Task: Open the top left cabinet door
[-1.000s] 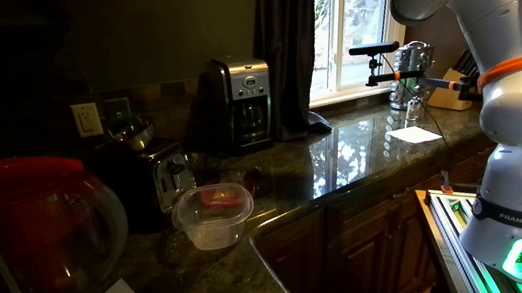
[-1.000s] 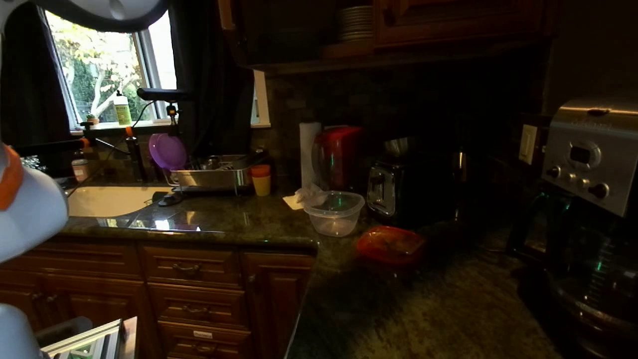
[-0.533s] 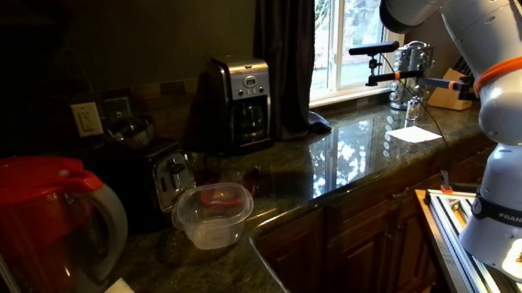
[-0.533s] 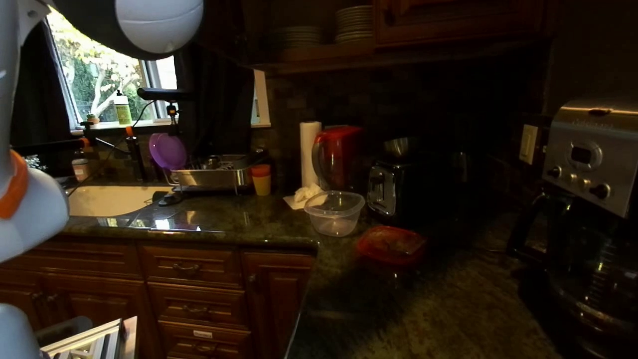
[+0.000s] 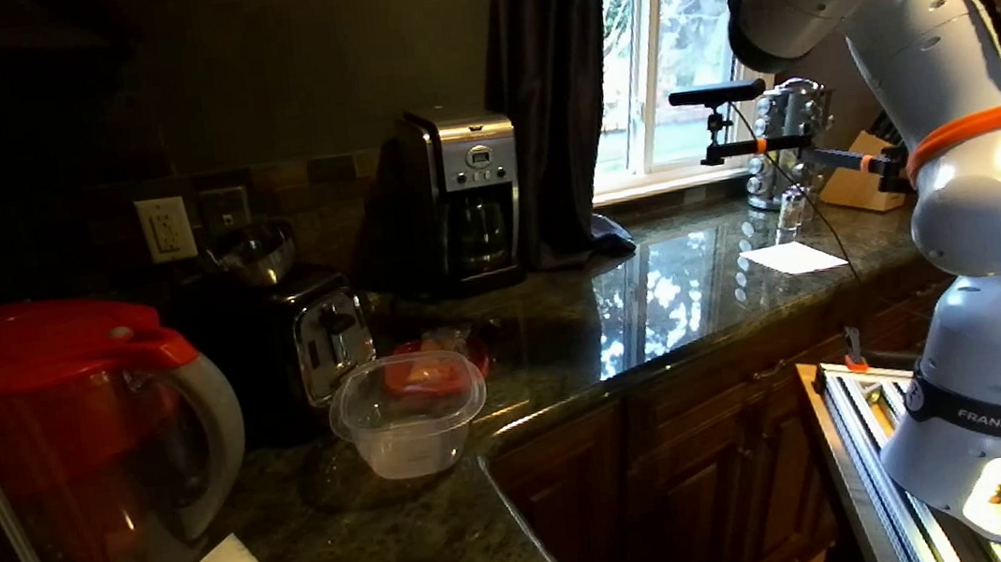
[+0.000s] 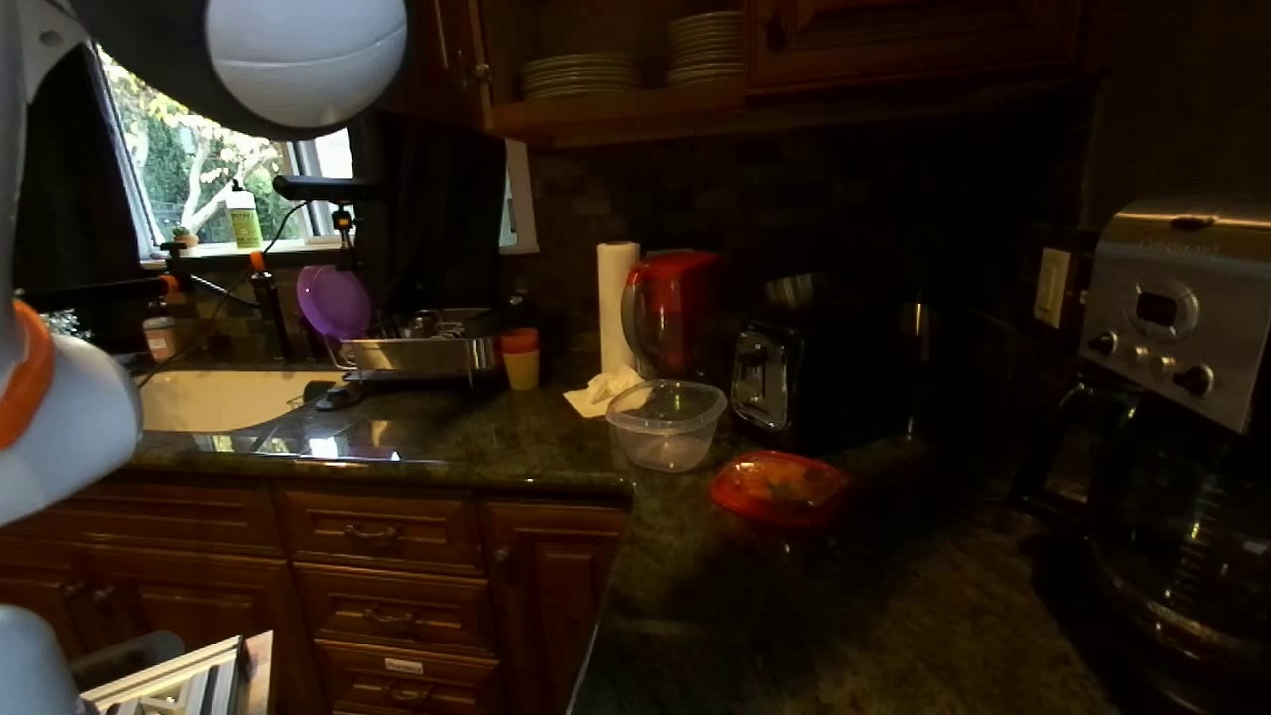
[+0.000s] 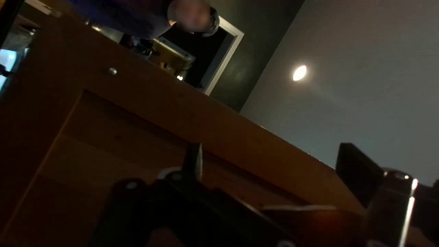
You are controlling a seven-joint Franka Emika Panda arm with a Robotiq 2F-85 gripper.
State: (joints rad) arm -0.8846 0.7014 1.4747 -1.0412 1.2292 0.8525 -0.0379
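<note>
The top left cabinet (image 6: pixel 616 114) has its door (image 6: pixel 432 74) swung open to the left in an exterior view. The arm partly covers the door there. Plates (image 6: pixel 581 74) stand inside the cabinet. In the wrist view the door (image 7: pixel 103 147) fills the lower left, a flat wooden face with a recessed panel and a small screw head. My gripper (image 7: pixel 269 154) is open, with its fingers wide apart in front of this face. One finger overlaps the panel and the other is by the door's edge. Nothing is seen between the fingers. Both exterior views leave the gripper out of frame.
The neighbouring cabinet door (image 6: pixel 914 45) is shut. A camera on a boom (image 5: pixel 715 94) stands near the arm. A clear tub (image 6: pixel 667 427), toaster (image 6: pixel 763 382), red pitcher (image 6: pixel 685 308) and coffee maker (image 6: pixel 1172 308) stand on the counter. A person (image 7: pixel 137 13) is in the background.
The arm has swung and lowered slightly, its white link coming into view at top left. The cabinet door appears further open to the left. The left plate stack, dark or hidden before, now shows.
</note>
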